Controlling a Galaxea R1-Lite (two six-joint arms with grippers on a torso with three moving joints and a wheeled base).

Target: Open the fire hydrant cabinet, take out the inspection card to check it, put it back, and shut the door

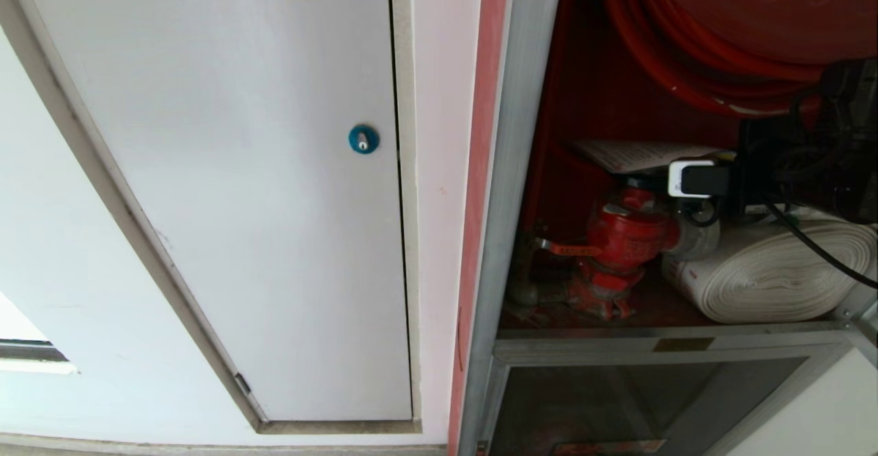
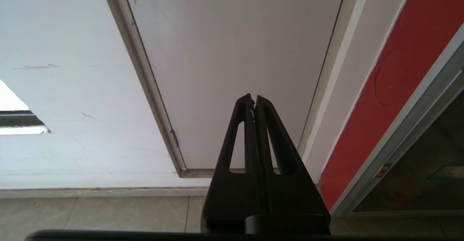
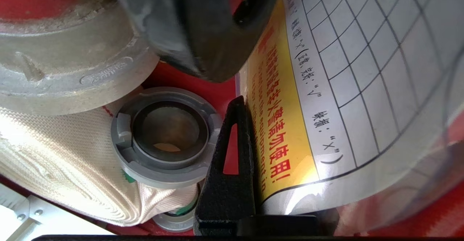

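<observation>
Wall: white, with a white door [image 1: 226, 188] and blue lock [image 1: 363, 138] left of the cabinet.
Cabinet [image 1: 507, 168]: open, red inside; its door not in view.
Reel [image 1: 720, 24]: red, top of the cabinet.
Hose [image 1: 768, 271]: white roll on the cabinet floor, just right of the valve [image 1: 621, 243].
Card [image 3: 344, 88]: inside the cabinet above the valve, roughly level.
Right gripper [image 3: 250, 125]: inside the cabinet, clamped on the card's yellow-strip edge.
Left gripper [image 2: 253, 101]: fingers pressed together, empty, facing the white door low down.
</observation>
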